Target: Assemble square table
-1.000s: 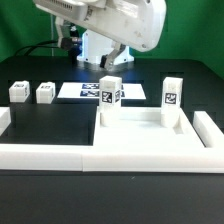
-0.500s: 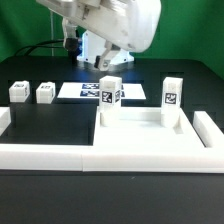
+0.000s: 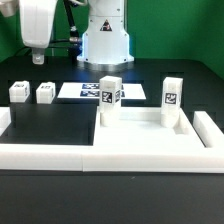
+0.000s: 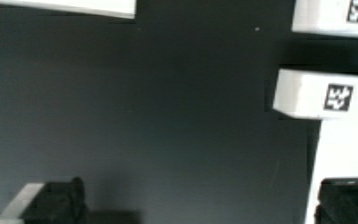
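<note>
Fingers (image 4: 51, 200) apart and empty, the gripper (image 3: 38, 58) hovers high over bare table beside two loose legs (image 3: 45, 92) at ten o'clock from the table top (image 3: 140, 130), so an off-centre descent could likely topple one leg or nudge its neighbour

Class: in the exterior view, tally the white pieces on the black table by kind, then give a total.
Small white tagged legs: 4
White plastic square tray-like top: 1
Flat white marker board: 1
Long low white border wall: 1
Total: 7
</note>
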`<state>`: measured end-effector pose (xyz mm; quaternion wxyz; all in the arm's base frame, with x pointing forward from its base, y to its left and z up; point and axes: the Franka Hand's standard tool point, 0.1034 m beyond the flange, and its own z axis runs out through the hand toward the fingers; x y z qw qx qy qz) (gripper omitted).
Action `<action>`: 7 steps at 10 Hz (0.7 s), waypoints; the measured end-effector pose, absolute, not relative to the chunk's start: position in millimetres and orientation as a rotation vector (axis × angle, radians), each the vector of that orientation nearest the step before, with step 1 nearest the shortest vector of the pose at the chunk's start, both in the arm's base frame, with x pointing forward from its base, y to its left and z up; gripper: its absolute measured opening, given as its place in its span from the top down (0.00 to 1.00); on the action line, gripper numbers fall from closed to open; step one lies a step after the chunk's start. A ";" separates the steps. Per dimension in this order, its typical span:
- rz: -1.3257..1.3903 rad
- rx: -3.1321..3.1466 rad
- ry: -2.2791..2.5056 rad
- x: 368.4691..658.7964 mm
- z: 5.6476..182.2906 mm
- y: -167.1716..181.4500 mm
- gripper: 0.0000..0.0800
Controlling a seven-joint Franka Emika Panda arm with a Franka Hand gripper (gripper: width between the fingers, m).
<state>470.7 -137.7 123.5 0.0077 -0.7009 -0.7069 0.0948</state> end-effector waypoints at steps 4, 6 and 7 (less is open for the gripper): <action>0.300 -2.482 -1.917 470.7 122.9 -136.5 0.19; 0.186 -2.738 -1.576 460.5 110.8 -142.0 0.19; 0.201 -2.892 -1.241 443.4 98.7 -146.0 0.19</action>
